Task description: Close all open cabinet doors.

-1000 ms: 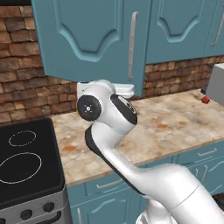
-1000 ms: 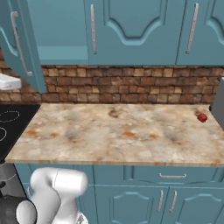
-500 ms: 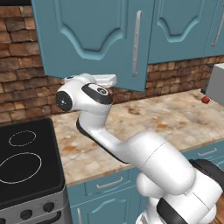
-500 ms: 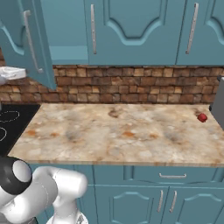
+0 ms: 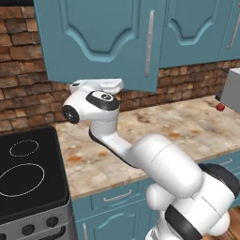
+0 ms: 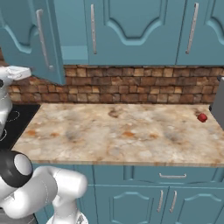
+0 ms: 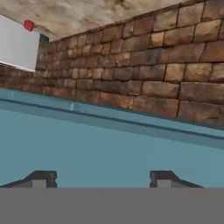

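The claw (image 7: 102, 178) is standing released, its two dark fingertips (image 7: 41, 178) set well apart with nothing between them, and it is looking along the underside of the teal wall cabinets toward the brick wall (image 7: 144, 78). In the hand view the scene is rolled over, so the counter (image 7: 96, 13) is showing at the top, with a small red thing (image 7: 29, 25) and a grey box (image 7: 17, 43) near it. In the left base view the white hand (image 5: 96, 86) is sitting just below the bottom edge of the open door (image 5: 98, 42), which is swinging out from the cabinet over the counter's left end, its silver handle (image 5: 150, 43) near its right edge. In the right base view this same door (image 6: 26, 39) is jutting toward the camera at upper left, while the doors to its right (image 6: 131, 30) are lying flush. A black stove (image 5: 26, 180) is sitting to the left of the counter.
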### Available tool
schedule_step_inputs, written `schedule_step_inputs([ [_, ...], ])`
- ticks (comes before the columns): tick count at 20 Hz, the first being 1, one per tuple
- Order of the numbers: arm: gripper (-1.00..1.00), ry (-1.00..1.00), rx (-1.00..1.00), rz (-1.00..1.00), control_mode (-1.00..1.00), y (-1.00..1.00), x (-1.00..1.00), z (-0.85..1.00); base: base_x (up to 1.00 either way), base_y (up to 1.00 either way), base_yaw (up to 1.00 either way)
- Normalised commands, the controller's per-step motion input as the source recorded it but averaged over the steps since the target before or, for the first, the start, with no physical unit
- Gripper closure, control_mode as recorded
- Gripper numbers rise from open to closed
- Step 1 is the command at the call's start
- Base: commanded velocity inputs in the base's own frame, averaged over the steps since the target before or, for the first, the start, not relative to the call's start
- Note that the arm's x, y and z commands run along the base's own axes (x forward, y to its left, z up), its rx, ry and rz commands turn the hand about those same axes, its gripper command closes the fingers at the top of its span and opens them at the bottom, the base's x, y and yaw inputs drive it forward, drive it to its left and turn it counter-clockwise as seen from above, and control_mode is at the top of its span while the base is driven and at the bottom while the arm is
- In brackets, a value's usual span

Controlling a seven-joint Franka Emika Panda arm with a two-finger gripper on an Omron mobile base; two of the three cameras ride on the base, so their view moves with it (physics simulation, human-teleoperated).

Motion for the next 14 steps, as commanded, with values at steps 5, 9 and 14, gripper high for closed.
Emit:
schedule_step_inputs([
  [5,-1.00,-0.14,0.00,0.20,-1.00,-0.53,0.44,0.03,0.00,0.00,0.00],
  [9,-1.00,-0.09,0.00,0.22,-1.00,-0.55,0.53,0.29,0.00,0.00,0.00],
  [14,-1.00,-0.04,0.03,0.20,-1.00,-0.43,0.69,0.39,0.00,0.00,0.00],
])
